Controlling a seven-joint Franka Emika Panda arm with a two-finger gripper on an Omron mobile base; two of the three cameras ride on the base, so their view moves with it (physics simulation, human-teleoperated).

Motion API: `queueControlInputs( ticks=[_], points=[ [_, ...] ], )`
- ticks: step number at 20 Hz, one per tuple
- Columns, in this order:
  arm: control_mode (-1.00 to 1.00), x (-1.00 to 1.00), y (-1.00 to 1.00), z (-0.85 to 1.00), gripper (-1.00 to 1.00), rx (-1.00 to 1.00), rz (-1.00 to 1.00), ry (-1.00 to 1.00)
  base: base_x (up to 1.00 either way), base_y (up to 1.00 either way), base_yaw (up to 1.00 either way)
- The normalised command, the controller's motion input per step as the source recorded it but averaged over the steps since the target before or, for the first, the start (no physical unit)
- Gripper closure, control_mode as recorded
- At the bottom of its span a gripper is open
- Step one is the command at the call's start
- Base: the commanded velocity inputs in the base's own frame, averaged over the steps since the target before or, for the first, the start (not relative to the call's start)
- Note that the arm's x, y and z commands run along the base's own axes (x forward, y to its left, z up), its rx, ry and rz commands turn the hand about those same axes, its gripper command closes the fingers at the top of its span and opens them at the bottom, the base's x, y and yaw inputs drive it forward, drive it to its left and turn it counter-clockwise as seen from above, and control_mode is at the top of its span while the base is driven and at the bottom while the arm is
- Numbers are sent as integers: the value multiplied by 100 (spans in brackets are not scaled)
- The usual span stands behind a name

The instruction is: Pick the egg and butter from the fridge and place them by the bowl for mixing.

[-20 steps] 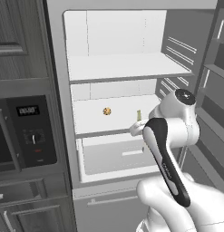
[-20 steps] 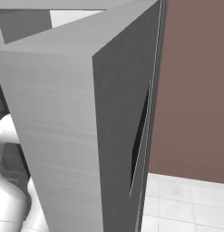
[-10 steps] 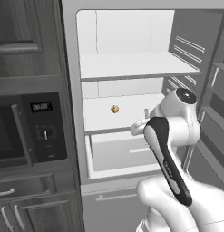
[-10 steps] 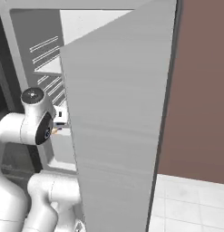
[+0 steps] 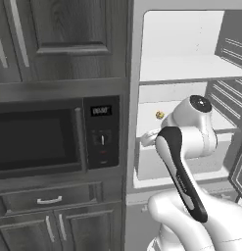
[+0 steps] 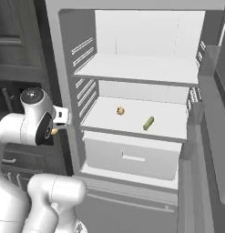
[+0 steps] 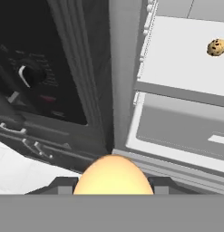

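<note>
Fridge (image 6: 132,68), open before us, white shelves inside. Oven unit (image 5: 54,137) stands left of it. On the middle shelf we list the butter (image 6: 148,123) and, beside it, a speckled cookie (image 6: 120,110). Egg (image 7: 113,176): clamped in our half-closed end effector (image 7: 113,185), outside the fridge.

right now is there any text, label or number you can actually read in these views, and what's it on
No text reads clearly.
Oven display: pale digits on a dark panel, too blurred to read.
Oven control panel: faint marks around the knob, too small to read.
Fridge, drawer, butter, egg: no lettering visible.
</note>
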Motion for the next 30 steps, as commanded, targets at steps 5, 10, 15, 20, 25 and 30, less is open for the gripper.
queueControlInputs(
  ticks=[5, 10, 15, 20, 25, 30],
  points=[
    [100, 0, 0, 0, 100, 0, 0, 0, -15, 58, 64],
    [100, 0, 0, 0, 100, 0, 0, 0, -9, 30, 92],
    [100, 0, 0, 0, 100, 0, 0, 0, -2, 24, 94],
    [100, 0, 0, 0, 100, 0, 0, 0, -1, 24, 91],
    [100, 0, 0, 0, 100, 0, 0, 0, 16, 17, 67],
    [100, 0, 0, 0, 100, 0, 0, 0, 34, 20, 48]
  ],
)
